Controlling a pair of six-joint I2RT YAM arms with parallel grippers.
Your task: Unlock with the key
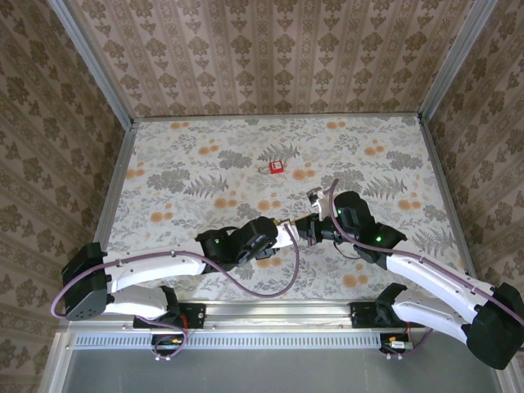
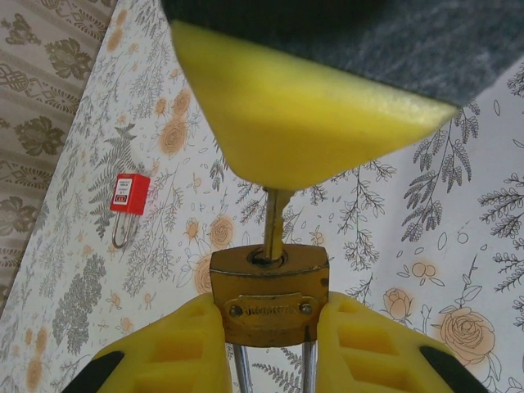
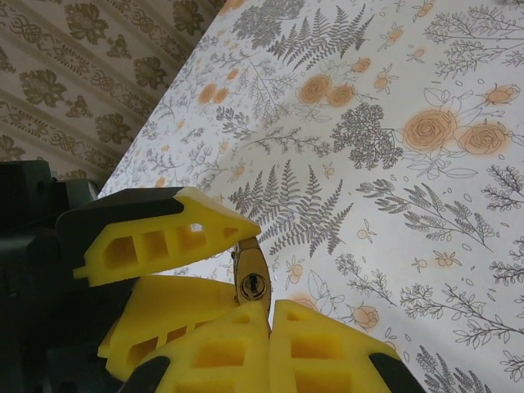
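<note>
Clamping the brass padlock (image 2: 270,299) by its body, the left fingers (image 2: 164,352) hold it near the front middle of the table (image 1: 205,155), the key (image 2: 276,217) seated in its keyhole. The right fingers (image 3: 327,344) pinch the key's bow, seen from the right wrist. Farther back, the left wrist and top views show a red padlock (image 2: 129,195) lying on the table.

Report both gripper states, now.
Left gripper: shut on the brass padlock.
Right gripper: shut on the key, which is inserted in the padlock.
</note>
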